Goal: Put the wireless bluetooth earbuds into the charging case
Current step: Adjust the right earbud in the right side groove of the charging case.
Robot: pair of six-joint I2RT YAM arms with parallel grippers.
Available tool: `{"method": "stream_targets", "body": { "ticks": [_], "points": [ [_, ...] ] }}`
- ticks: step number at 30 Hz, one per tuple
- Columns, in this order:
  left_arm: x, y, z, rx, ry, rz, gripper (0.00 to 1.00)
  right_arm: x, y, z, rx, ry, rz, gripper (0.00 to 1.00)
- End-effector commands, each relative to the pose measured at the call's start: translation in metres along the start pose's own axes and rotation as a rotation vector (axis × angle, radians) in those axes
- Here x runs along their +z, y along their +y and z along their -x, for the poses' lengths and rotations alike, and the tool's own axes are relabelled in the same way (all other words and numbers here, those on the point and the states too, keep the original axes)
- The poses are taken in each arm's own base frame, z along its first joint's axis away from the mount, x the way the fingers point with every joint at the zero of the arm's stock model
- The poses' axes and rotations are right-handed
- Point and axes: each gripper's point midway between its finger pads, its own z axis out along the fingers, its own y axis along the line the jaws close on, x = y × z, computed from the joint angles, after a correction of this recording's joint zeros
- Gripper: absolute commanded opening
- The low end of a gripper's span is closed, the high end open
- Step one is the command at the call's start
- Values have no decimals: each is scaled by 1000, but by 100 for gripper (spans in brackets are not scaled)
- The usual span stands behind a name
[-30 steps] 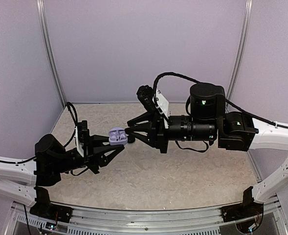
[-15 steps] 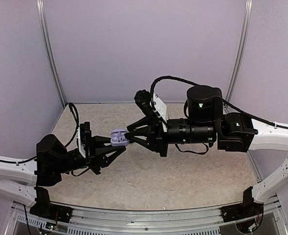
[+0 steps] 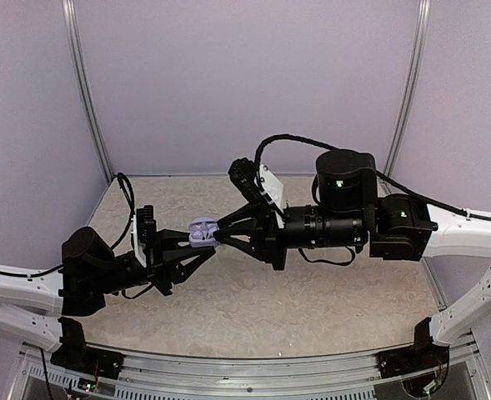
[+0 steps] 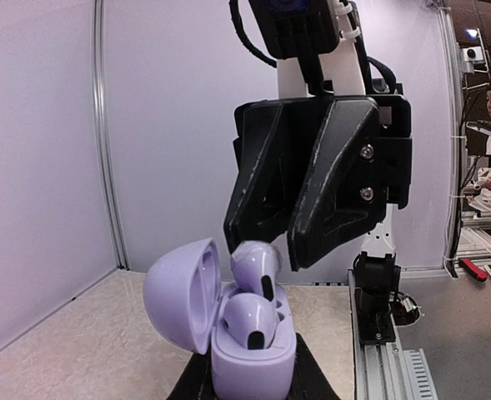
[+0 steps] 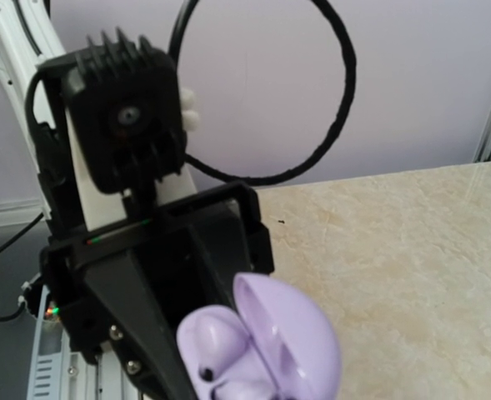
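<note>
My left gripper (image 3: pixel 193 243) is shut on the base of the charging case (image 4: pixel 253 360), a pale-lavender clamshell held above the table with its lid (image 4: pixel 181 292) swung open to the back. One earbud (image 4: pixel 249 321) sits in the near hollow. A second earbud (image 4: pixel 256 267) stands partly in the far hollow, its top pinched between the black fingers (image 4: pixel 328 183) of my right gripper (image 3: pixel 217 233), which reaches in from the right. In the right wrist view the open lid (image 5: pixel 295 337) and an earbud (image 5: pixel 212 333) fill the bottom edge; that gripper's own fingers do not show.
Both arms meet mid-air over the beige marbled table (image 3: pixel 253 300). Lavender walls close the back and sides. A metal rail (image 3: pixel 253 375) runs along the near edge. The left arm's wrist camera (image 5: pixel 128 117) faces the right wrist closely.
The right arm has shifted left and down, bringing its earbud onto the open case. The left gripper with the case has barely moved.
</note>
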Motion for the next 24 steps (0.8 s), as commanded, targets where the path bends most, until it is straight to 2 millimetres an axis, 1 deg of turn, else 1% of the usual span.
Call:
{"method": "stream_targets", "body": {
  "ticks": [1,5,10,15,24],
  "points": [
    [4,-1,18,24,-45,-8,6,1,7,-1,3,3,20,21],
    [4,-3,17,24,-42,-15,6,3,8,0,-11,3,28,20],
    [3,-6,18,27,-43,-30,6,6,9,-5,-25,29,37,17],
    [2,-11,19,29,-44,-58,6,9,14,-11,-23,52,67,15],
    [3,-12,20,30,-46,-67,6,6,15,-12,-62,77,73,14]
  ]
}}
